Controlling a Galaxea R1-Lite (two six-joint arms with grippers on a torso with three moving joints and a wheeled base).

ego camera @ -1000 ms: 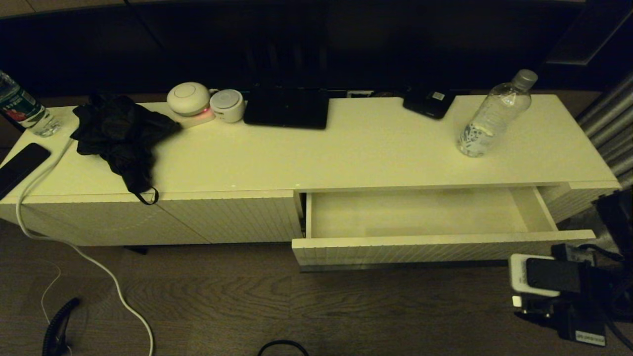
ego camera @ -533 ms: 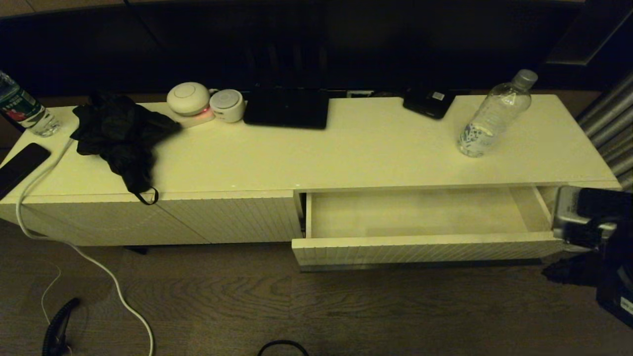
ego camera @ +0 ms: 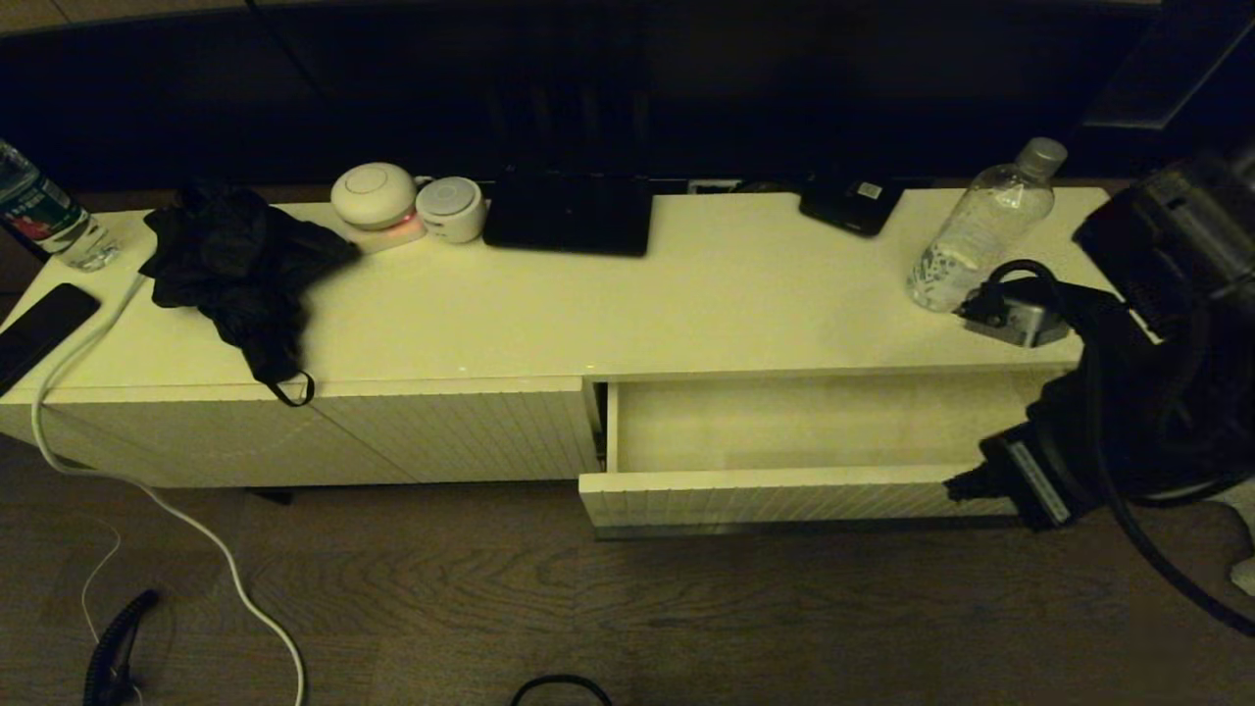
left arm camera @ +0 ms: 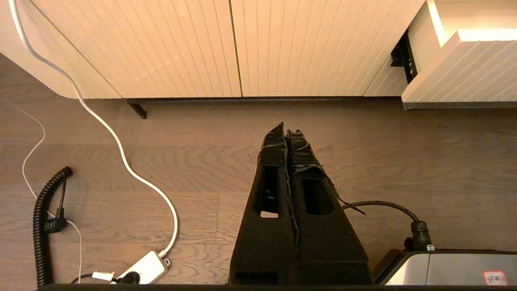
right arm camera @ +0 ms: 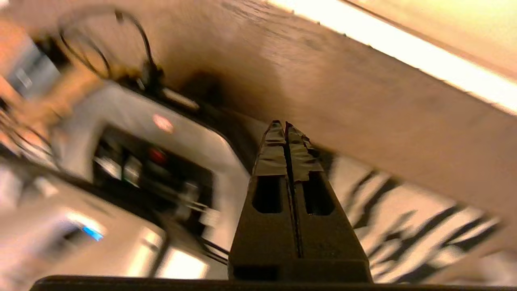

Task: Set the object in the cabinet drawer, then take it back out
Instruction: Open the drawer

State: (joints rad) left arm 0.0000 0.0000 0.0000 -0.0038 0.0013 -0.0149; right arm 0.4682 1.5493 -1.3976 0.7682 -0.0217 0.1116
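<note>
The clear water bottle [ego camera: 976, 235] with a pale grey cap stands upright on the right part of the white cabinet top [ego camera: 686, 304]. Below it the drawer [ego camera: 784, 492] is pulled out, and its white inside [ego camera: 814, 422] holds nothing. My right arm [ego camera: 1128, 392] rises in front of the drawer's right end, just right of the bottle and apart from it. The right gripper [right arm camera: 286, 125] is shut and empty, pointing down at floor and robot parts. My left gripper [left arm camera: 286, 131] is shut and empty, low over the wooden floor left of the drawer front [left arm camera: 460, 68].
On the cabinet top are a bottle with a green-and-red label [ego camera: 44, 221] at far left, a phone [ego camera: 39, 328], a black cloth [ego camera: 240, 270], two round white devices [ego camera: 373, 196], a flat black device [ego camera: 569, 221] and a small black box [ego camera: 848, 204]. A white cable [ego camera: 147, 490] runs down to the floor.
My right arm has risen slightly and moved across to the right part of the drawer front, still low, now covering the drawer's right end. Bottle and drawer have not moved.
</note>
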